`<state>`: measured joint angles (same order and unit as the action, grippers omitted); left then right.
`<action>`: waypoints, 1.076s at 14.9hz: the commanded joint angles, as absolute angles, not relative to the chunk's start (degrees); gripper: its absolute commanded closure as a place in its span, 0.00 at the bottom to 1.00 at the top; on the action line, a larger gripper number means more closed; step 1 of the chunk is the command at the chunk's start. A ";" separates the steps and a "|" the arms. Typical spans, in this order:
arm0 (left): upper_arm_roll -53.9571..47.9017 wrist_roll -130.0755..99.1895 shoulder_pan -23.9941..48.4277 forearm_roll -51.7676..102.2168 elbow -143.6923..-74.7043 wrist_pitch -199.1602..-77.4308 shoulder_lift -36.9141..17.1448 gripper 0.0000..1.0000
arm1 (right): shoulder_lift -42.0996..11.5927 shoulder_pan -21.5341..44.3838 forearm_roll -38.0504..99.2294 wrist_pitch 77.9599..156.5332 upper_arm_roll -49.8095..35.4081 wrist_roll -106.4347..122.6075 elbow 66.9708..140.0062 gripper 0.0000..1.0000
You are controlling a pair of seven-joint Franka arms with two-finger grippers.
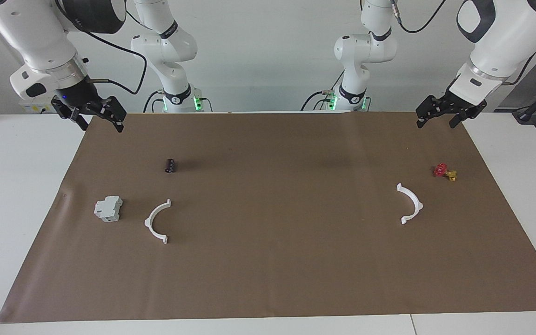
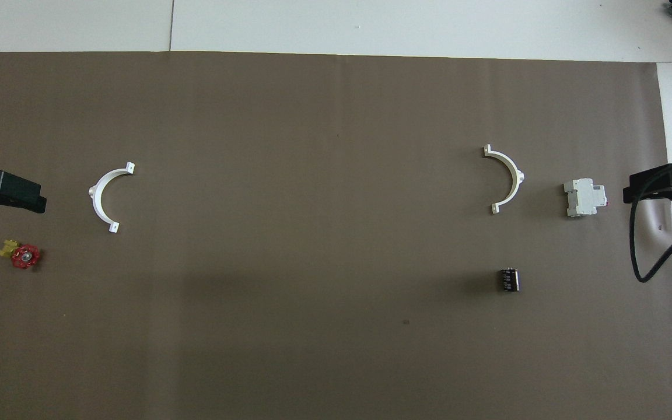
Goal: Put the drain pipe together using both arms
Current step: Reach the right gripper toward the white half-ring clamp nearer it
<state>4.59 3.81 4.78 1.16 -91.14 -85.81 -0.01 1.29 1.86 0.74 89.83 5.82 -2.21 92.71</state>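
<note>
The drain pipe lies as two separate white half-rings on the brown mat. One half-ring lies toward the right arm's end, the other toward the left arm's end. They are far apart, and their open sides face each other. My left gripper hangs open and empty in the air over the mat at its own end. My right gripper hangs open and empty over the mat at its end. Both arms wait, clear of the half-rings.
A grey-white blocky device sits beside the half-ring at the right arm's end. A small black cylinder lies nearer to the robots than that half-ring. A red and gold piece lies near the other half-ring.
</note>
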 commanded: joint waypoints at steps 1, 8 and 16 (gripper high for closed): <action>4.22 3.25 4.22 0.26 -92.29 -86.13 0.97 0.00 | 2.20 1.76 1.06 89.65 5.36 -3.43 92.90 0.00; 4.22 3.25 4.31 0.26 -92.29 -86.22 0.97 0.00 | 2.92 1.76 1.23 110.82 5.36 -2.55 106.96 0.00; 4.22 3.25 4.39 0.26 -92.20 -86.22 0.97 0.00 | -12.46 3.51 7.29 125.49 4.92 10.36 107.23 0.00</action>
